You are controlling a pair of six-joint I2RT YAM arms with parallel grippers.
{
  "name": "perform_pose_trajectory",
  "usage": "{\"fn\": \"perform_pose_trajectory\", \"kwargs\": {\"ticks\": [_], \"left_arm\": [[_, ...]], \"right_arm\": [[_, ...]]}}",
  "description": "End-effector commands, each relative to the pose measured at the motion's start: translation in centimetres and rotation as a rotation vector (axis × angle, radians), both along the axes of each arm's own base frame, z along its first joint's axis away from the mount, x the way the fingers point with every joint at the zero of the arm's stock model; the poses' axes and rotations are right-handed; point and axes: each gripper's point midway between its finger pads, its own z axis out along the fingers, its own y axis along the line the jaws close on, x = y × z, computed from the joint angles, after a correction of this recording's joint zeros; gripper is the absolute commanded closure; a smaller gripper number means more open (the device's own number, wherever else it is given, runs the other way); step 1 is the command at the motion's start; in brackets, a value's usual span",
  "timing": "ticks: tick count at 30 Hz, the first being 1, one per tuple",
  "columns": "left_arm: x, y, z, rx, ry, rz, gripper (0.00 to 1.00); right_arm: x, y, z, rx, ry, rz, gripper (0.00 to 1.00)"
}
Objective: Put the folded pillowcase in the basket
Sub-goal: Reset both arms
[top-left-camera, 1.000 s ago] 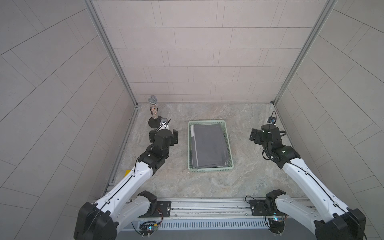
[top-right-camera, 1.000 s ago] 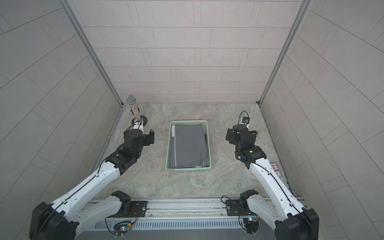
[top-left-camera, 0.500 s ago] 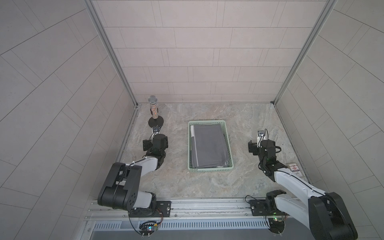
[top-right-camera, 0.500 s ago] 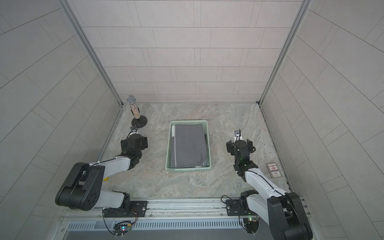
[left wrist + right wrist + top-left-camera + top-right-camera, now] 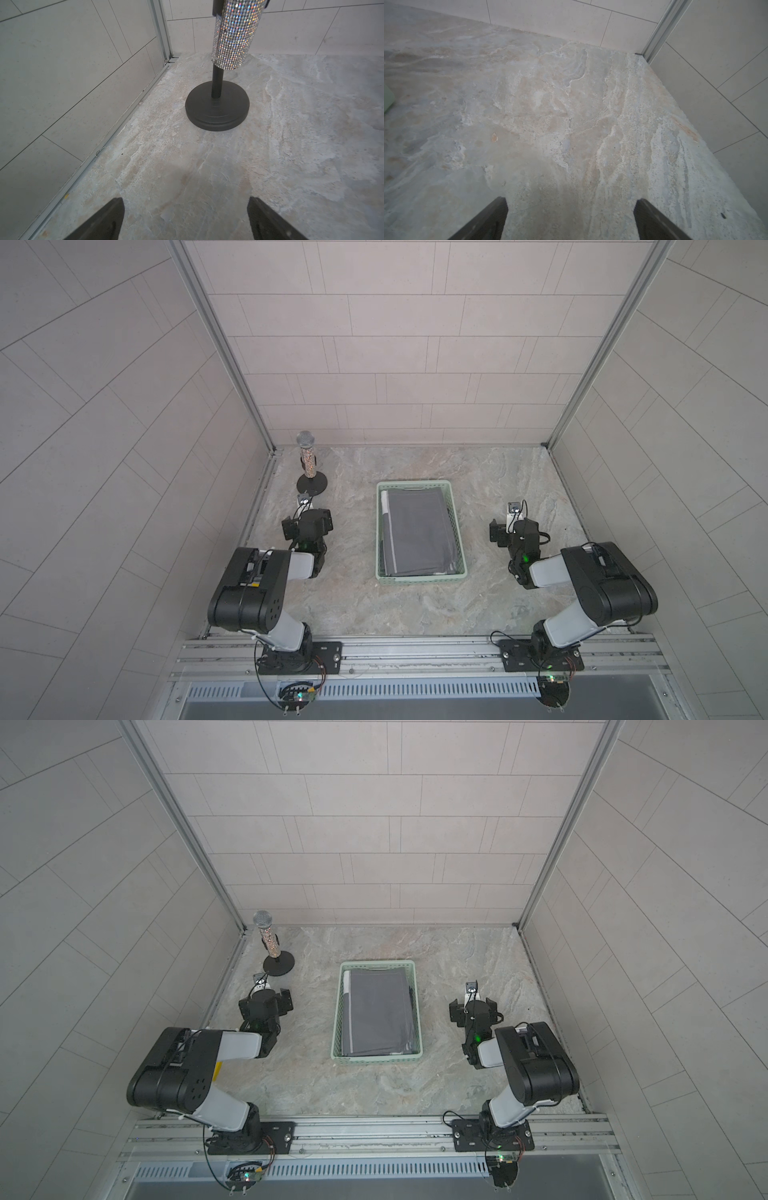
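Grey pillowcase [image 5: 417, 537] in basket [image 5: 422, 578], between left gripper [image 5: 185, 206], right gripper [image 5: 571, 206].

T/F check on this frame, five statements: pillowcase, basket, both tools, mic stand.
1. The folded pillowcase lies inside the basket. True.
2. The left tool is shut on the pillowcase. False: its jaws stand open, holding nothing.
3. The right tool is open and holds nothing. True.
4. The mic stand stands beside the right tool. False: it stands just beyond the left tool.
5. The basket lies tipped on its side. False: it sits flat on the table.
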Motion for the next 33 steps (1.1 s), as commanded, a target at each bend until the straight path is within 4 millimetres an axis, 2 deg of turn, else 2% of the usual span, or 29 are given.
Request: {"fn": "perform_pose_trajectory", "kwargs": {"ticks": [1, 6, 13, 23, 26, 33], "left_arm": [[0.0, -0.1, 0.9, -0.014, -0.069, -0.006, 0.00], [-0.6, -0.4, 1.1, -0.017, -0.074, -0.030, 0.00], [0.4, -0.3, 0.8, -0.005, -0.061, -0.020, 0.00], [0.3, -0.3, 0.9, -0.005, -0.060, -0.021, 0.00], [0.2, 0.2, 0.8, -0.007, -0.059, 0.017, 0.00], [0.3, -0.4, 0.9, -0.010, -0.060, -0.020, 0.00]], "right_arm": [[1.3, -1.5, 2.1, 0.037, -0.072, -0.084, 0.00], [1.4, -2.0, 2.1, 0.047, -0.081, -0.100, 0.00], [1.3, -2.0, 2.2, 0.054, -0.076, -0.104, 0.00], [1.3, -2.0, 2.2, 0.049, -0.080, -0.103, 0.00], [1.3, -2.0, 2.2, 0.050, -0.080, -0.102, 0.00], [1.3, -2.0, 2.2, 0.049, -0.080, -0.103, 0.00]]}}
